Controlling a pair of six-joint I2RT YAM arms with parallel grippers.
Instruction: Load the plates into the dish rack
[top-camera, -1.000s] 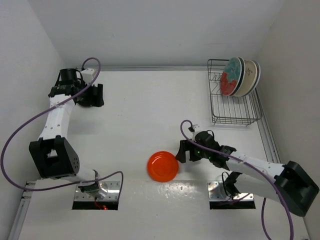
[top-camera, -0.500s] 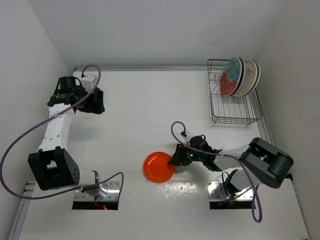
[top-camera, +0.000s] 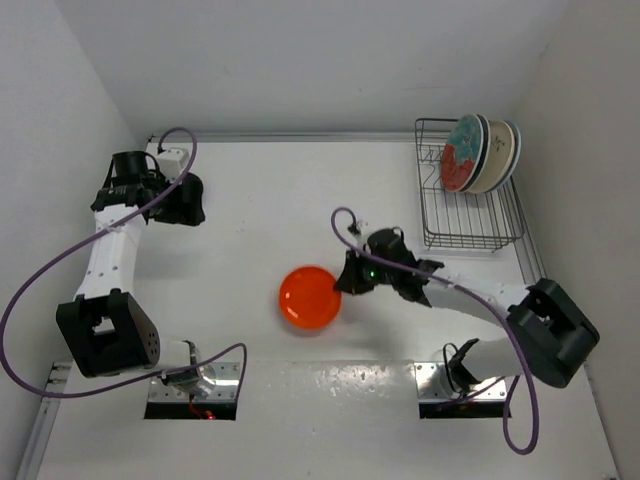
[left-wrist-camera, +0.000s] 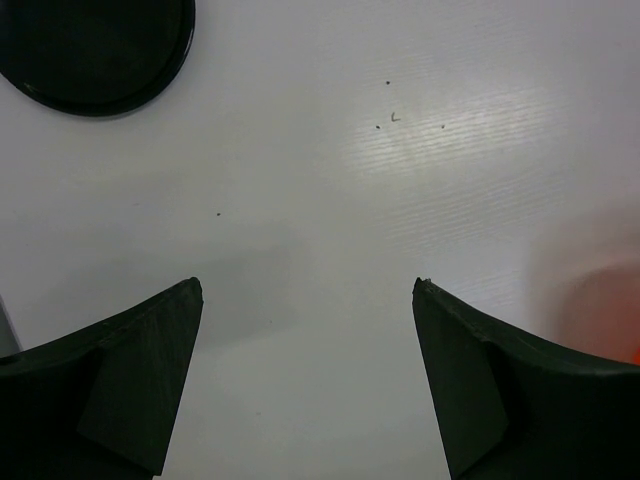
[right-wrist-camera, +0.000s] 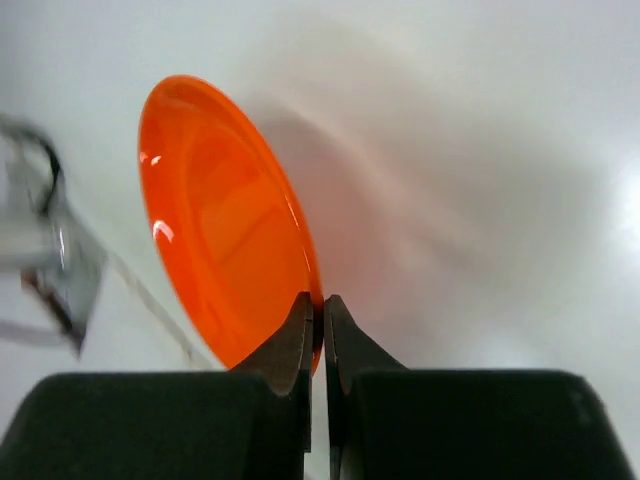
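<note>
Right gripper (right-wrist-camera: 322, 305) is clenched on the rim of the small orange plate (top-camera: 309, 297). Its jaws pinch the near edge, and the tilted plate stretches ahead and to the left of them over the white counter (top-camera: 260, 230). Dish rack (top-camera: 472, 243) stands well beyond this gripper, off to its right, with a red-and-teal floral plate (top-camera: 460, 155) and paler plates (top-camera: 500, 150) upright at its far end. Left gripper (left-wrist-camera: 308, 290) hangs released above the counter, with a small black plate (left-wrist-camera: 95, 50) ahead to its left.

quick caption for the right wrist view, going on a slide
The right gripper shut on the rim of the small orange plate, holding it tilted over the white table.
</note>
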